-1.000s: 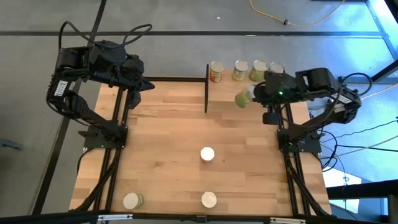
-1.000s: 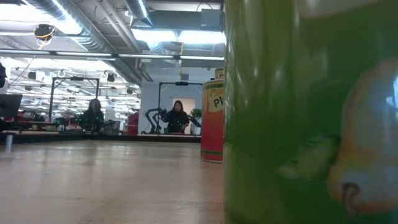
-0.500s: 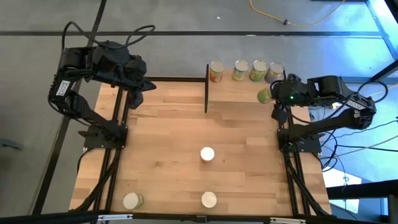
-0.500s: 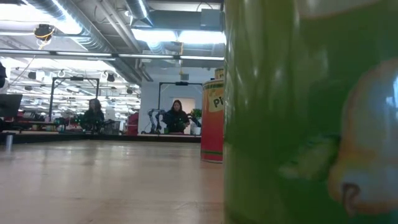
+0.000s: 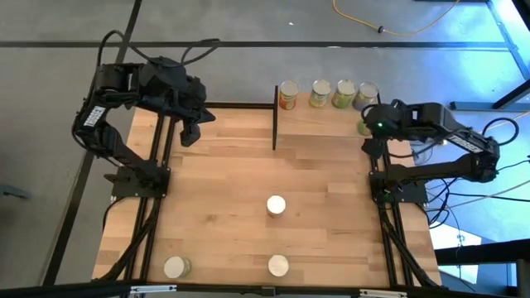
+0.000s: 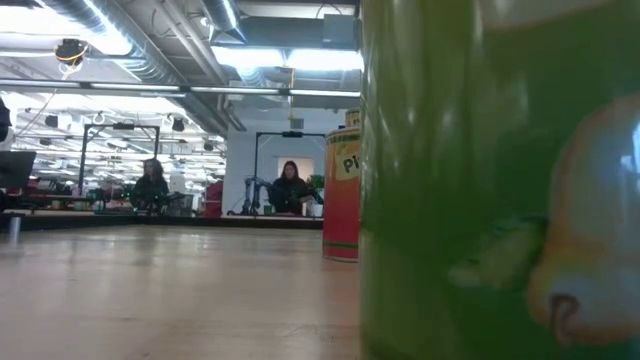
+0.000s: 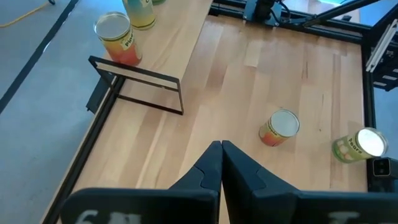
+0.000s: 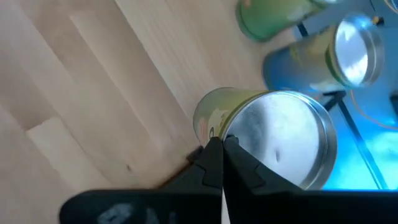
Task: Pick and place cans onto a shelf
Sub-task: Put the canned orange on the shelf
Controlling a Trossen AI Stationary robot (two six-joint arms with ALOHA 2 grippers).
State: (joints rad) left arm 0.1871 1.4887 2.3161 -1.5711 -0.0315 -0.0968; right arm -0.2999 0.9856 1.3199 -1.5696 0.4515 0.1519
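Observation:
The shelf (image 5: 319, 126) stands at the table's far right, with a row of four cans on its far edge, from the leftmost can (image 5: 288, 93) toward the right. At the shelf's right end, my right gripper (image 5: 368, 131) is shut on a yellow-green can (image 8: 273, 134), close to another can (image 8: 348, 53). My left gripper (image 5: 192, 132) hangs shut above the table's far left, holding nothing. Three loose cans stand on the tabletop: one in the middle (image 5: 276, 205) and two near the front edge (image 5: 278, 266) (image 5: 175, 266). My right gripper meets the yellow-green can at its top rim (image 8: 231, 138), where the label meets the shiny lid. One fingertip is on the label side and the other on the lid side. The fingers slant down from above. Whether the can's base rests on the shelf cannot be told.
An open black upright frame stands at the shelf's left end. In the low view a green can (image 6: 480, 180) fills the right half and an orange-red can (image 6: 342, 195) stands beyond it. People sit in the room behind. Bare tabletop lies between the loose cans.
My right gripper has drawn back toward the table's right edge and sunk, rolling as it went. It has carried the yellow-green can from mid-shelf to the shelf's right end. My left gripper has crept a little toward the table's middle, still shut.

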